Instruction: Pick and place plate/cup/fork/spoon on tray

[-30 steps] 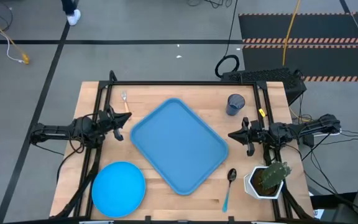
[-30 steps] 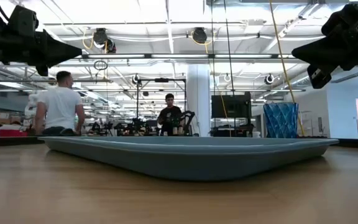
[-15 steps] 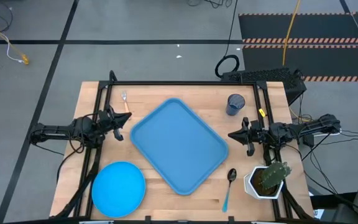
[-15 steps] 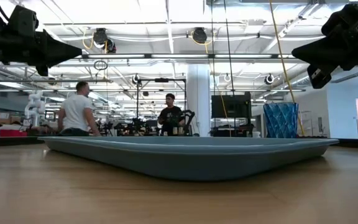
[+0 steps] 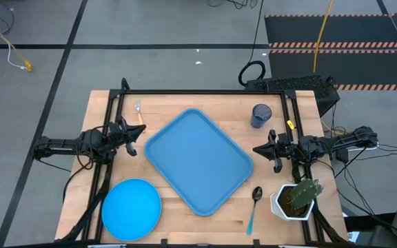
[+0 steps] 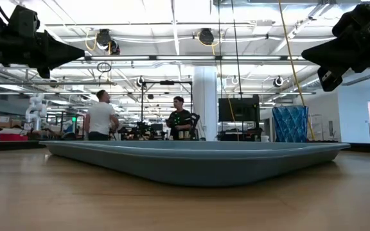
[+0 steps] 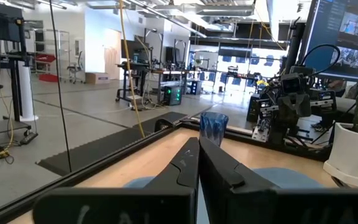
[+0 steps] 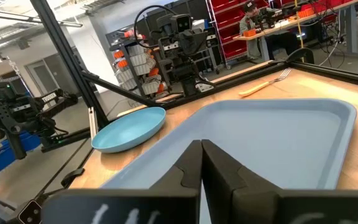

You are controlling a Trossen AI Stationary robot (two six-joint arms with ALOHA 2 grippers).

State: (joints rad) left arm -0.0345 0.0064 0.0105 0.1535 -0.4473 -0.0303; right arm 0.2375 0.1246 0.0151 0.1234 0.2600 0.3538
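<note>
Tray [image 5: 198, 161] sits empty at the middle of the wooden table [image 5: 185, 219], turned at an angle, with all 4 pieces lying around it on the wood. Plate [image 5: 131, 209] rests at the near left corner, close to the tray's edge but apart from it. Fork [image 5: 138, 112] lies near the far left corner, orange handle pointing toward the left arm, and in the right wrist view it shows just past the tray's far rim [image 8: 263, 86]. Cup [image 5: 260, 115] stands upright near the far right corner, well clear of the tray. Spoon [image 5: 254, 207] lies off the tray's near right side, dark bowl toward the tray, just beside a white pot with a cactus [image 5: 296, 200]. Both arms hover above the table at either side of the tray: the left gripper [image 5: 133, 140] and the right gripper [image 5: 257, 149] point inward at each other, each with its 2 fingers pressed together and holding nothing. Beyond the table, 2 people [image 6: 101, 117] stand talking in the room.
</note>
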